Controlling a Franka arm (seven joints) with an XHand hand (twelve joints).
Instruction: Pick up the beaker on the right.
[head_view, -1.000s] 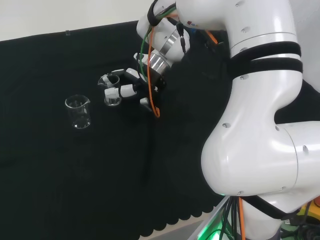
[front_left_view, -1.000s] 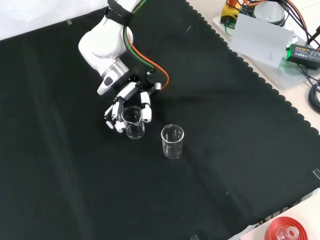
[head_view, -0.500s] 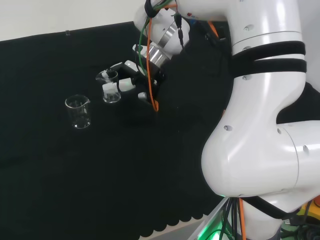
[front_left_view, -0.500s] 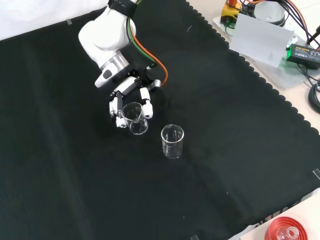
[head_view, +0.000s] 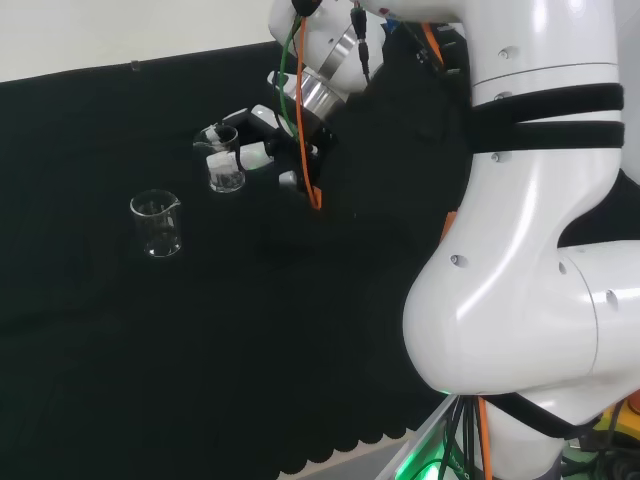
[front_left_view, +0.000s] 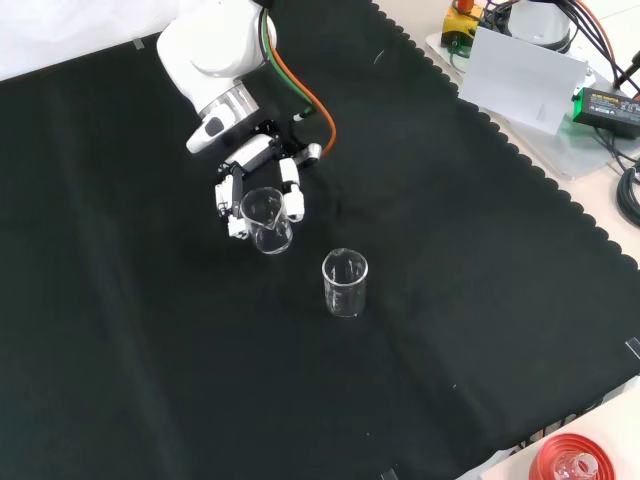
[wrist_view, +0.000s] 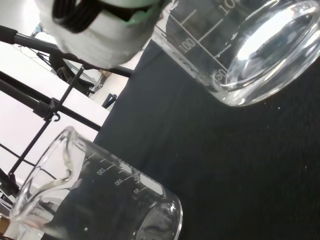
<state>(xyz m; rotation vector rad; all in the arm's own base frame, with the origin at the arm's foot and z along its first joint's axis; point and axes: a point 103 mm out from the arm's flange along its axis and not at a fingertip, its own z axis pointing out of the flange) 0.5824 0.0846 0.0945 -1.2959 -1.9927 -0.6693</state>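
from my station i see the robot hand with its fingers curled round a clear glass beaker; in the front view white fingertips sit on either side of the glass wall, so the robot hand is closed on it. in the head view the robot hand holds the same beaker just left of the arm's wrist, toward the far part of the black cloth covering the bench. i cannot tell from either fixed view whether the beaker's base touches the cloth or hangs just above it.

a second beaker stands upright on the cloth by itself, apart from the held one; in the front view it is to the right and a little lower, and in the head view this second beaker is to the left and nearer the camera. it has a pour spout at its rim, and no part of the arm touches it.

in the wrist view i see the held beaker's rounded base and printed scale lines close to the camera, with a blurred white part of the robot hand beside it. the second beaker shows past it, spout and scale visible, over the black cloth.

the arm's white links stand large at the head view's right. at the front view's lower right corner a red ribbed stand lies off the cloth.
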